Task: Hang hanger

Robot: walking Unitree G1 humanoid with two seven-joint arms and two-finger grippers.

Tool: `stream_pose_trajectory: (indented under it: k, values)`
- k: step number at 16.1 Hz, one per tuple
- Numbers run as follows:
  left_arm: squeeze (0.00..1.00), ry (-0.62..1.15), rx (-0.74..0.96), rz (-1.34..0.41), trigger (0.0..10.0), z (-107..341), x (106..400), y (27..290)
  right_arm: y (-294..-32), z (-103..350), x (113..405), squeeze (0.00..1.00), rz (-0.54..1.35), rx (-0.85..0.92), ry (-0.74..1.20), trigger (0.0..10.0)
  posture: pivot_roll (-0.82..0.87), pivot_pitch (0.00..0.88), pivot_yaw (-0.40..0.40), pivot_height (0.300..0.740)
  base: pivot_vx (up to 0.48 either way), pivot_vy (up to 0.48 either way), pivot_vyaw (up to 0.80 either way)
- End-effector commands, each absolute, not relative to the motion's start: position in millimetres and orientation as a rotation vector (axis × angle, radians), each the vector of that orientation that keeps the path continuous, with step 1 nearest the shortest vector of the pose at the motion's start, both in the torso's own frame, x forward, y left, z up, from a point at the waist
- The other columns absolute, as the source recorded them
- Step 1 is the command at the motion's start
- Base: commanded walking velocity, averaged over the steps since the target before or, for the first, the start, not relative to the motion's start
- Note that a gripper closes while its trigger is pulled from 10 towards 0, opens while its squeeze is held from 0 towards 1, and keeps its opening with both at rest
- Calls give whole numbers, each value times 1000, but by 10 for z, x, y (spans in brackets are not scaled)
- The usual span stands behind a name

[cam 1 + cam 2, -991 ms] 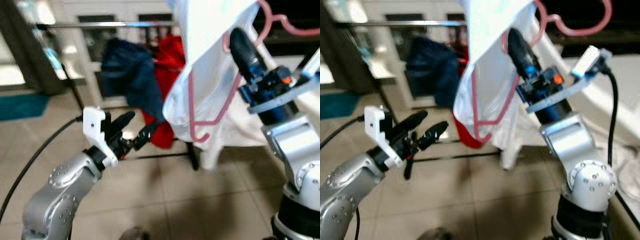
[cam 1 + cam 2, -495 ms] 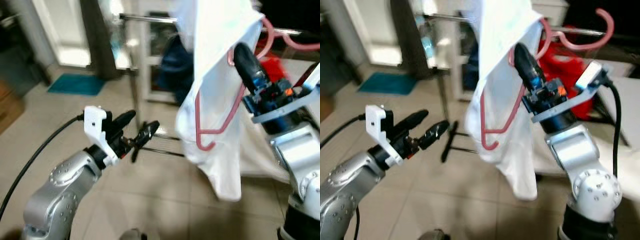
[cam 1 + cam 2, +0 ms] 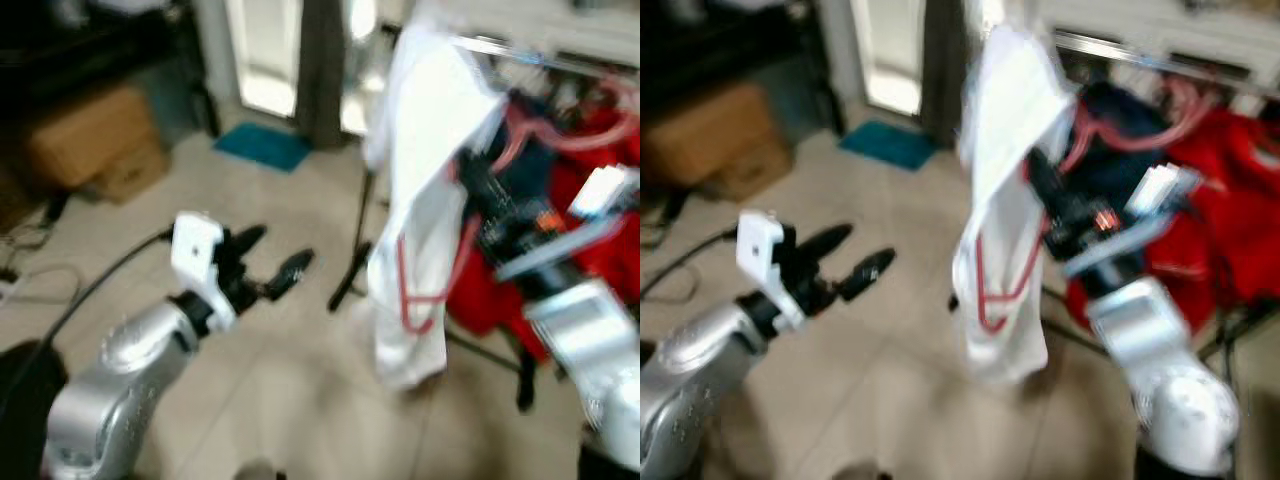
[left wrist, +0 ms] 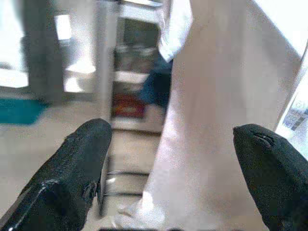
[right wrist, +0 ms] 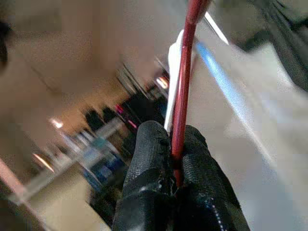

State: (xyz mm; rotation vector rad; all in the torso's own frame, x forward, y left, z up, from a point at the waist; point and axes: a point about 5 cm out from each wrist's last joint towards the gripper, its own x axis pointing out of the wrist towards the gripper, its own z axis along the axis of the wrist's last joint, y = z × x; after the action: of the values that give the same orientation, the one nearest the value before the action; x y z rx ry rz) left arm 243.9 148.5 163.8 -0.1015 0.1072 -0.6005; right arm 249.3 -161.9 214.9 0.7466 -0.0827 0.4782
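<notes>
The robot's right gripper has its two black fingers pinched tight on the thin red wire hanger, which carries a white cloth garment held up in front of a clothes rack; the hanger's lower loop shows red through the fabric. To the left, the left gripper is raised over the floor with its fingers spread wide and nothing between them, well apart from the garment. In the left wrist view the white cloth hangs beyond that gripper's two parted fingertips. The floor is pale beige tile. Behind the garment, red clothing and a dark blue piece hang on the rack, whose dark leg slants down to the tiles. Farther back lie a small teal mat before a bright doorway and a brown cardboard box in the shaded left corner. The head views are blurred.
</notes>
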Motion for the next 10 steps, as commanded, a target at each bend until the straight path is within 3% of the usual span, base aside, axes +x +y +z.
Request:
stream_pose_trajectory:
  k: [1,6,7,8,9,10]
  values:
    - [957,123,-64,-591,10000,1602,2453,1461,-1722,2070,2542,0,362,630,-61,10000,28,0,-11,723,0,0,0]
    - [918,141,70,-591,10000,1494,2545,1447,-1678,1778,2618,0,272,246,26,10000,34,0,-23,723,0,0,0]
    - [827,141,80,-587,10000,1490,2568,1439,-1670,1736,2624,0,262,219,44,10000,35,0,-26,723,0,0,0]
    - [671,144,92,-576,10000,1480,2604,1424,-1661,1661,2632,0,239,176,72,10000,36,0,-29,723,0,0,0]
    - [267,143,74,-545,10000,1475,2638,1419,-1661,1557,2629,0,200,145,111,10000,36,0,-32,723,0,0,0]
    - [0,133,48,-521,10000,1458,2648,1421,-1659,1375,2589,0,142,134,188,10000,33,0,-34,723,0,0,0]
